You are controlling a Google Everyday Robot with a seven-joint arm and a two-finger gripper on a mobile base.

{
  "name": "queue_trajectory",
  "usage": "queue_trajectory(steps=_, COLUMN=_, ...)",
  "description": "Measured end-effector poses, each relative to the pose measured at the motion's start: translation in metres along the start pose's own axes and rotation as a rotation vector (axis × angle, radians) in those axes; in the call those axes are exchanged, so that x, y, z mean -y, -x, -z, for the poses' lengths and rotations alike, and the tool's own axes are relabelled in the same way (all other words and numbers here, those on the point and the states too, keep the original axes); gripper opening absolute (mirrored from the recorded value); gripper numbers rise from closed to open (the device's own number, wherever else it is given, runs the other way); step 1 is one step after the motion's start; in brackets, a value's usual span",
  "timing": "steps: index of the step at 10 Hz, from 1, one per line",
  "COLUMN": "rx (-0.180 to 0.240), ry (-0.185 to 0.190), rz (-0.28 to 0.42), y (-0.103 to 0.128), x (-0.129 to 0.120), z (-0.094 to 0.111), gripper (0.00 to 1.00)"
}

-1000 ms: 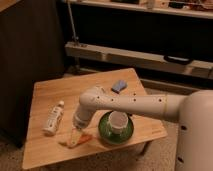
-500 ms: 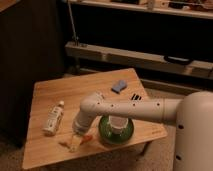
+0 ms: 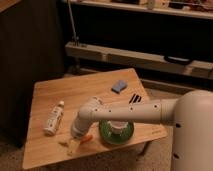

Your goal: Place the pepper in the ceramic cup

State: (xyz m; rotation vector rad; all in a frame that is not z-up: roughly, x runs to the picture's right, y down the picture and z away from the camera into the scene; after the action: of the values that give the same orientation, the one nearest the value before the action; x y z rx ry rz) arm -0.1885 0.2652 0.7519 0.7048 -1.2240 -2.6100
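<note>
Nearest the viewer, at the front edge of the light wooden desk (image 3: 45,95) and to the left of the dark green round saucer (image 3: 106,135), the robot's hand (image 3: 70,145) hangs low over the desktop with its pale fingers (image 3: 64,144) spread apart, released and gripping nothing. The slim, tapered orange pepper (image 3: 86,138) lies flat on the desk between the hand and the saucer, just beside the fingers; whether it touches them cannot be told. On the saucer stands the small whitish round ceramic cup (image 3: 118,126), upright, and the pepper is outside it. The white jointed arm (image 3: 132,114) passes just above and behind the cup, running from the rounded white body (image 3: 195,130) to the right of the saucer across to a bent wrist above the hand. Further left of the saucer and a little farther back, a white plastic bottle (image 3: 54,118) lies on its side, apart from the hand. Behind the saucer, past the arm, two short dark strips (image 3: 135,99) lie on the desk, and beyond them sits a small blue flat object (image 3: 119,86) near the far edge. Behind the desk, well beyond the saucer, a long low shelf (image 3: 130,56) crosses the dark background.
</note>
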Motion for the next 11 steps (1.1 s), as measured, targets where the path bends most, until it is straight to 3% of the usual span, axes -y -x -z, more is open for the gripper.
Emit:
queue_trajectory(steps=3, rx=-0.009, ry=-0.019, rz=-0.007, y=-0.001, x=0.001, z=-0.007, gripper=0.51)
queue_trajectory(steps=4, rx=-0.006, ry=-0.035, rz=0.001, y=-0.001, x=0.001, z=-0.010, gripper=0.37)
queue_trajectory(steps=6, rx=0.000, ry=-0.052, rz=0.008, y=0.001, x=0.003, z=-0.011, gripper=0.19)
queue_trajectory(steps=7, rx=0.015, ry=-0.061, rz=0.011, y=0.005, x=0.005, z=-0.010, gripper=0.05)
queue_trajectory(steps=10, rx=0.052, ry=-0.070, rz=0.008, y=0.013, x=0.010, z=-0.003, gripper=0.00)
queue_trajectory(steps=11, rx=0.035, ry=-0.061, rz=-0.002, y=0.008, x=0.009, z=0.006, gripper=0.00)
